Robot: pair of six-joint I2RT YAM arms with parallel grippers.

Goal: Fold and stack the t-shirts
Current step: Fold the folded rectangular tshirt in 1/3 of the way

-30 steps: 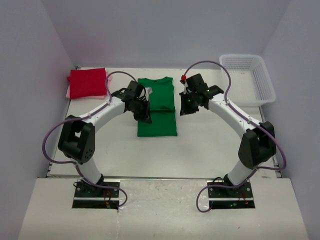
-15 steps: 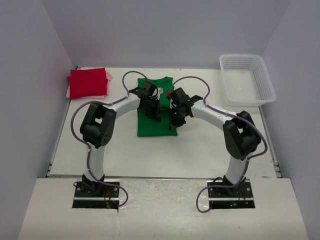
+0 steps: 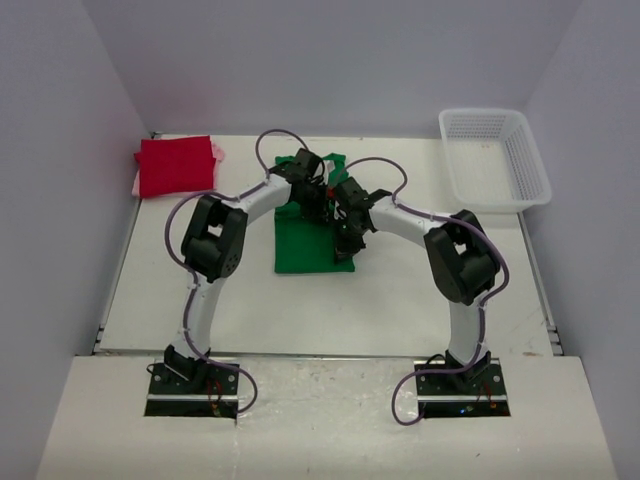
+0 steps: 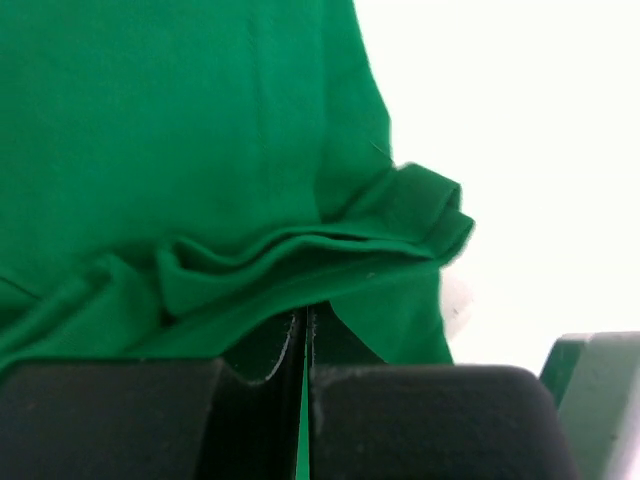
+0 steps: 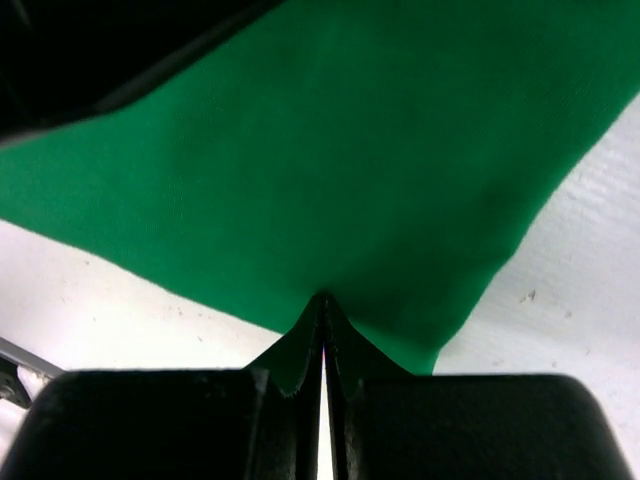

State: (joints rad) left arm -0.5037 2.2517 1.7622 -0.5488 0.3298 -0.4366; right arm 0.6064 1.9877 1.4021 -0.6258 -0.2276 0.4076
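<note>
Together, the left gripper and right gripper touch the green t-shirt, apart from the basket.

Bright green t-shirt, red t-shirt, pale pink t-shirt, all plain; white mesh basket

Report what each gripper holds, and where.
Both are empty, on the green t-shirt: the left gripper touches a bunched fold, the right gripper rests near its edge.
</note>
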